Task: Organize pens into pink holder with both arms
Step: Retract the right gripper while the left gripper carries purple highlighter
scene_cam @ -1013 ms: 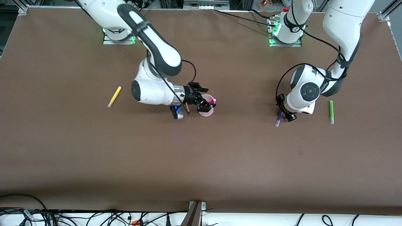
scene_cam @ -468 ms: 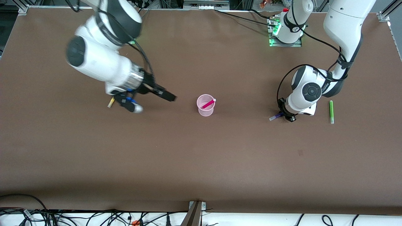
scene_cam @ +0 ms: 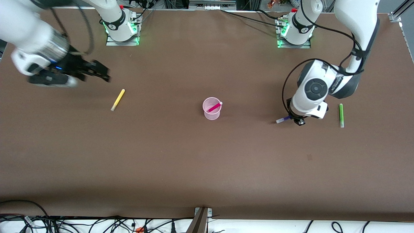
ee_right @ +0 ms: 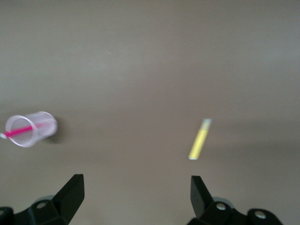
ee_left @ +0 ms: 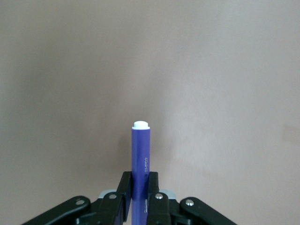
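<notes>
1. The brown worktop [scene_cam: 207,168] spreads plain and matte beneath both the left claw [scene_cam: 297,121] and the right claw [scene_cam: 104,73].
2. A small dark mark [scene_cam: 309,157] sits on the worktop, nearer the front camera than the spot under the left claw.
3. Tangled black and white cables [scene_cam: 97,223] run along the worktop's edge closest to the front camera, well apart from both claws.
4. A metal bracket [scene_cam: 203,212] stands at the middle of that edge.

The pink holder [scene_cam: 212,111] stands upright mid-table, with the magenta pen [scene_cam: 214,107] leaning inside it. The yellow pen [scene_cam: 118,99] lies toward the right arm's end. The green pen [scene_cam: 341,115] lies toward the left arm's end. The left gripper [scene_cam: 292,119] holds the purple pen [scene_cam: 282,120] horizontally.
</notes>
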Controlling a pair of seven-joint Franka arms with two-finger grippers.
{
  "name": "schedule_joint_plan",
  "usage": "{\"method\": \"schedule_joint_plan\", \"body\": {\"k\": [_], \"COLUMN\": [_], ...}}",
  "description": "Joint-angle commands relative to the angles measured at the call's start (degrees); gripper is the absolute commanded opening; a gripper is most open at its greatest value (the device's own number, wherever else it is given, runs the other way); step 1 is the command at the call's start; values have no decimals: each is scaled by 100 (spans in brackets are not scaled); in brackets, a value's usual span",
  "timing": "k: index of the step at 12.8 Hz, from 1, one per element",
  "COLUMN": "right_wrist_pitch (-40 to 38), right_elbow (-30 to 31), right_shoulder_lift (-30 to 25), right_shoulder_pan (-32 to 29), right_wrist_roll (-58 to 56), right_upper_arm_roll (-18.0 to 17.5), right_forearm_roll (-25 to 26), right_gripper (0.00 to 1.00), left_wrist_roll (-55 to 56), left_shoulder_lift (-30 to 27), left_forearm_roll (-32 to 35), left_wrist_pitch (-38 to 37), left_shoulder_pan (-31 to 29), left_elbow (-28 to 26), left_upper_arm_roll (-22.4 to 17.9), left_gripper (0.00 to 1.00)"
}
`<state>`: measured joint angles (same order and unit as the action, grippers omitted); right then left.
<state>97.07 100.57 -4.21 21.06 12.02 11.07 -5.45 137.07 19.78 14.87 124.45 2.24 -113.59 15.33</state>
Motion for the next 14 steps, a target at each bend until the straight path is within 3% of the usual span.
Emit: {"method": "schedule_joint_plan", "body": {"k": [1, 3, 8, 11, 14], "right_wrist_pitch": [-336, -514, -523, -523, -549], "right_elbow": [-211, -581, -644, -635, -600], "right_shoulder_lift": [-177, 7, 61, 61, 44], "right_shoulder_pan": [48, 39, 39, 109, 118], "right_wrist_roll": [-305, -323, -252, -244, -305], "right_upper_arm_roll": [149, 263, 290, 246, 237], "right_forearm_roll": [228, 237, 158, 123, 123], "right_gripper": [100, 100, 100, 100, 100], "left_wrist_roll": [171, 179, 276, 478, 496], "left_shoulder_lift": [17, 26, 341, 640, 1140], "left_forearm_roll": [183, 183, 464, 1375, 2131], "left_wrist_pitch": [-946, -1465, -2266, -2302, -2784], "left_shoulder_pan": [285, 635, 1821, 2472, 3008], "left_elbow": [774, 1240, 2243, 2358, 2884], "left_upper_arm_roll": [267, 479, 454, 419, 410], "left_gripper": [0, 0, 0, 0, 0]}}
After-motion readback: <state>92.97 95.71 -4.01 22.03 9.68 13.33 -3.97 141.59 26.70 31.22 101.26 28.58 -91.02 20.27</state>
